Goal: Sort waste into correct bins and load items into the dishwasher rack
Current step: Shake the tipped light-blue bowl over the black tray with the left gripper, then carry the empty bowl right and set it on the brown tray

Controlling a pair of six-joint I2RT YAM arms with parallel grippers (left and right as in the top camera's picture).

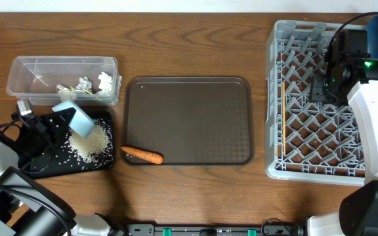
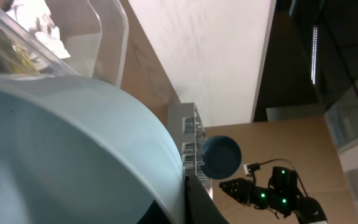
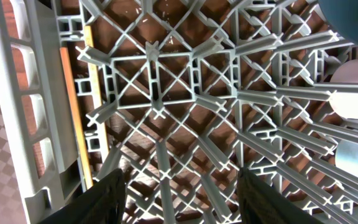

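Light blue cup [image 1: 79, 119] clamped in left gripper [image 1: 64, 118], one carrot [image 1: 142, 155], right gripper [image 3: 182, 196] apart over one rack [image 3: 154, 93].

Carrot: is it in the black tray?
No, the carrot lies on the brown tray, at its corner nearest the black tray.

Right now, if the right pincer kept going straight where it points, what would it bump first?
Probably the grey dishwasher rack: the open right pincer points down into its peg lattice, and nothing shows in between. How far away it is, I can't tell.
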